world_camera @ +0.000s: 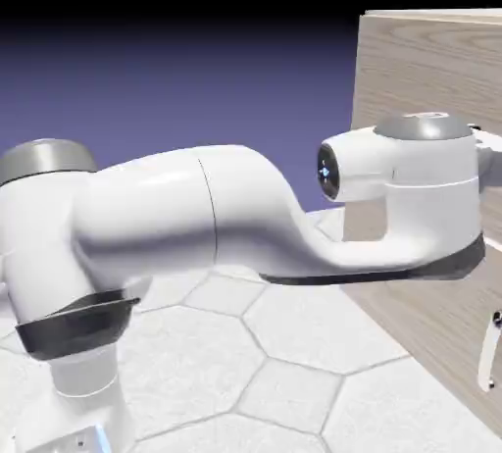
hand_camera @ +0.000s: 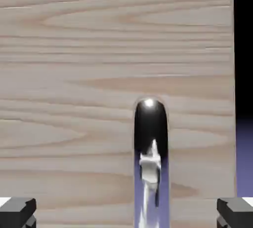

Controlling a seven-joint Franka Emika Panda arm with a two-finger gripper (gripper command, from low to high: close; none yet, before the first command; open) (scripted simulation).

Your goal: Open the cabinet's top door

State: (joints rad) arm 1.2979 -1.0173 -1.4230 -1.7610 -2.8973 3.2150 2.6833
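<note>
Jaws (hand_camera: 126, 213) wide apart; curved, mirror-bright metal handle (hand_camera: 151, 165) toward five o'clock on the wood-grained top door (hand_camera: 74, 89), perhaps reflecting the gripper.

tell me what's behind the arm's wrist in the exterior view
Behind the wrist the cabinet's wood front shows above, with more wood and pale floor tiles below. Whatever part of the cabinet the wrist covers can't be seen there.

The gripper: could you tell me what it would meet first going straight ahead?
Probably the handle, which stands between the open fingertips, with the top door behind it; depth is unclear.
</note>
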